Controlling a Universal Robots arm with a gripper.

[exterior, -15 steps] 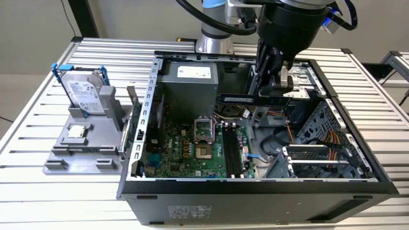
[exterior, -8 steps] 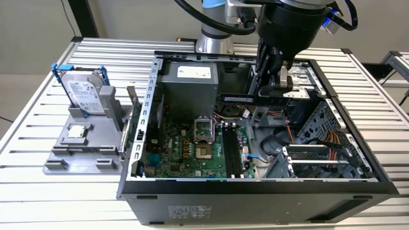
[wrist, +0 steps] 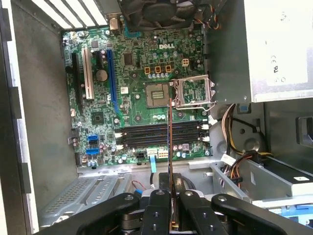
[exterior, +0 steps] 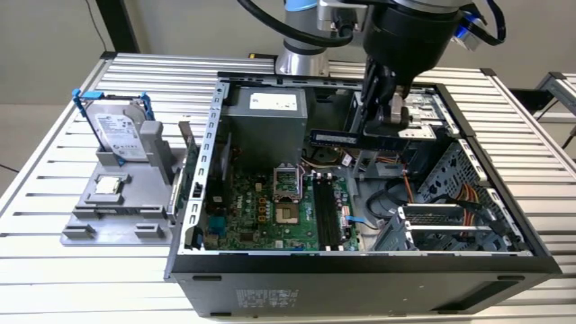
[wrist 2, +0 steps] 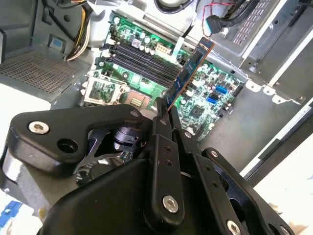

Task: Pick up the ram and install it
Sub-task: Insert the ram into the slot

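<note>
Exterior view first: the gripper [exterior: 393, 128] is clenched on the ram [exterior: 338, 138], which hangs level in the air above the open computer case [exterior: 360, 283], over its far part and well clear of the motherboard [exterior: 261, 209] below. The fingers pinch the stick near its middle, so about as much of its length juts out toward the exterior view's right as toward the left.

In the first wrist view the ram [wrist: 170, 137] shows edge-on, rising out of the closed gripper [wrist: 171, 193] and running straight across the black memory slots [wrist: 161, 134]. In the second wrist view the ram [wrist 2: 188, 73] likewise lies at an angle to the slots [wrist 2: 146, 58].

To my eye that is the main danger. Pushed down crosswise, the stick would bridge the slots rather than enter one, and could bend or scrape the board. The stick could also tip under pressure, so one end seats and the other rides up. Loose cables [exterior: 468, 199] on the exterior view's right could snag the arm on the way down.
</note>
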